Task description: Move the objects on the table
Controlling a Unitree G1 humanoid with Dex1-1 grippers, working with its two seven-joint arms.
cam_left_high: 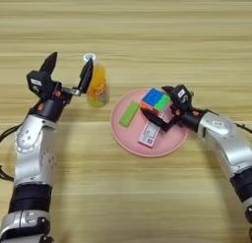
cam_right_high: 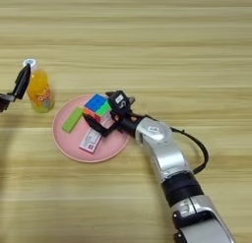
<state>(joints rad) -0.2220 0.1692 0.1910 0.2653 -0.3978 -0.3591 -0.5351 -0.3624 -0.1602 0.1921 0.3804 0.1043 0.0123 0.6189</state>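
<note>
The orange-juice bottle point(cam_left_high: 98, 89) with a white cap stands upright on the table point(cam_left_high: 147, 30), left of the pink plate point(cam_left_high: 127, 133). My left gripper point(cam_left_high: 69, 70) is open beside it. Its right finger rests against the bottle's left side, and the bottle is outside the jaws. On the plate lie the puzzle cube point(cam_left_high: 154, 99), the green bar point(cam_left_high: 129, 114) and the pink-and-white card box point(cam_left_high: 149, 134). My right gripper point(cam_left_high: 160, 105) reaches over the plate from the right. Its fingers are spread around the cube, one at the far right corner and one along the near side.
The plate point(cam_right_high: 66, 138) sits near the middle of the table. A black cable point(cam_right_high: 199, 148) loops beside my right forearm.
</note>
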